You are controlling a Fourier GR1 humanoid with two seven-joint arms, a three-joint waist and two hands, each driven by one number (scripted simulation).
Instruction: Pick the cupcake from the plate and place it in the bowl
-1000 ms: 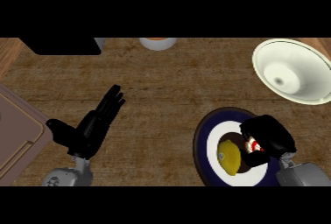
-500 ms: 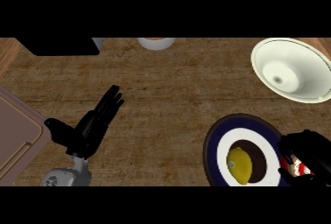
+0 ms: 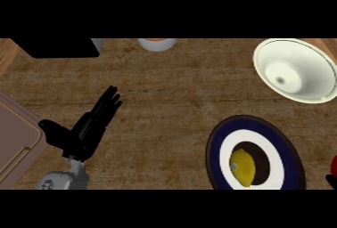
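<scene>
Barely catching right hand (image 3: 331,180) at right edge, farther out than before; cannot tell its state. Noting left hand (image 3: 89,127) open over brown worktop (image 3: 171,89).

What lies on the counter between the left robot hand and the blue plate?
Nothing. In the head view, the brown counter between the left robot hand and the plate is bare.

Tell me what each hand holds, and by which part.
Left hand: open, nothing held. Right hand: only a sliver shows at the right edge beside a red thing; its hold cannot be told.
</scene>
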